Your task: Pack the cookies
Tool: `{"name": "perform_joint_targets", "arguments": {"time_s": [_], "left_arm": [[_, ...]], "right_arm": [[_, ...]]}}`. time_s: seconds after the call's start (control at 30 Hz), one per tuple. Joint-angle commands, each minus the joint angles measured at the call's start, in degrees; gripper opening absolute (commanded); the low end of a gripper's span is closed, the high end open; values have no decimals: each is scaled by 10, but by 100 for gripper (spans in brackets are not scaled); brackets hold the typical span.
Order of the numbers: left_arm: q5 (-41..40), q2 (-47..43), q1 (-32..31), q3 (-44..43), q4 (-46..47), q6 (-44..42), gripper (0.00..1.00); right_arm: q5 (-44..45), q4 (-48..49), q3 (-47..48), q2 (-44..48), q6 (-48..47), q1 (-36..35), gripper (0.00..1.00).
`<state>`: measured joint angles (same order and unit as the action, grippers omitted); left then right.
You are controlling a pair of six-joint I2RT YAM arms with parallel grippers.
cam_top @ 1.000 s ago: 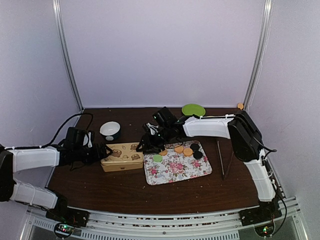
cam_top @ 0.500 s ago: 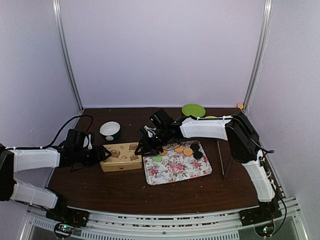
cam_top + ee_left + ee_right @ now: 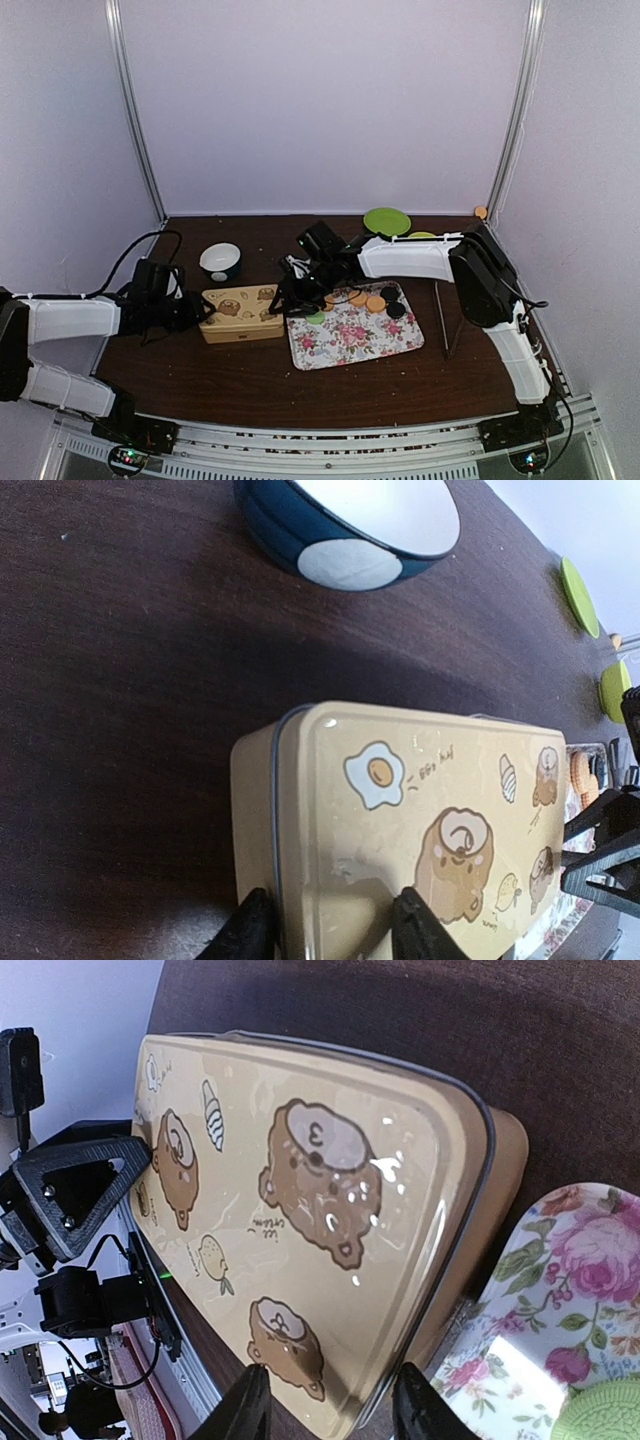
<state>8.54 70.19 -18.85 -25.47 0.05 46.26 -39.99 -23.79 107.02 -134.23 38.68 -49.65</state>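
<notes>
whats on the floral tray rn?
Orange cookies, black cookies and one green cookie lie on the floral tray. The right gripper, at the tin, hides the tray's far-left corner.

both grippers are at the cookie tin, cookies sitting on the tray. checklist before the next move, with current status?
1. Cookie tin closed: ok, its lid sits flush where visible.
2. Left gripper at the tin's left end: ok, jaws straddle its edge.
3. Right gripper at the tin's right end: ok, jaws straddle the lid's rim.
4. Firm contact at either end: cannot tell.
5. Tin free of the floral tray: cannot tell, they lie edge to edge.
6. Cookies staged flat on the tray, blue bowl apart from the tin: ok.
</notes>
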Motion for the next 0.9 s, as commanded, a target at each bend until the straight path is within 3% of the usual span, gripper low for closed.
{"name": "perform_joint_targets", "arguments": {"time_s": [0.0,0.5,0.6,0.87], "left_arm": [[-34,16,-2,17,-23,2,37],[-31,66,-2,26,-6,5,23],[-29,54,-2,24,-9,1,25],[-32,9,-2,7,-41,-8,42]], "right_arm": [[11,-1,5,-6,-11,-4,40],[16,7,-13,2,-8,-6,40],[16,13,-19,6,-5,-6,40],[21,18,-26,21,-5,-7,41]]}}
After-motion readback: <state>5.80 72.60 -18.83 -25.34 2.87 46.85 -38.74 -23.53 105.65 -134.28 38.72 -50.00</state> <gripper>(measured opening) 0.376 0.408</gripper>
